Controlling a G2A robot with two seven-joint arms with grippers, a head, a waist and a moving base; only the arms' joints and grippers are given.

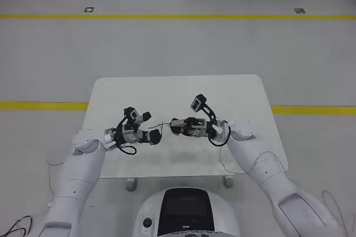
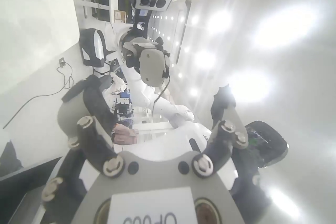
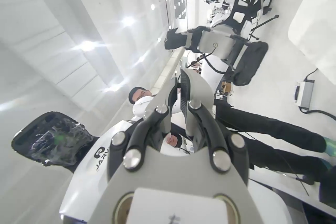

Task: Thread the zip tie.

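Note:
Above the middle of the white table (image 1: 184, 95), a thin dark zip tie (image 1: 161, 125) runs level between the two grippers. My right gripper (image 1: 173, 124) holds one end; in the right wrist view its fingers (image 3: 189, 83) are pressed close together at the gripper (image 3: 182, 70). The zip tie's free end points at my left gripper (image 1: 151, 127), which faces the right one from a short way off. The left gripper (image 2: 156, 89) is open, its dark fingertips (image 2: 90, 89) spread wide with nothing between them. Whether the free end lies between those fingers I cannot tell.
The table top carries no other objects, and both arms hover over its middle. Its rounded front edge (image 1: 166, 175) lies close to the robot. Grey floor with a yellow line (image 1: 35, 105) surrounds the table.

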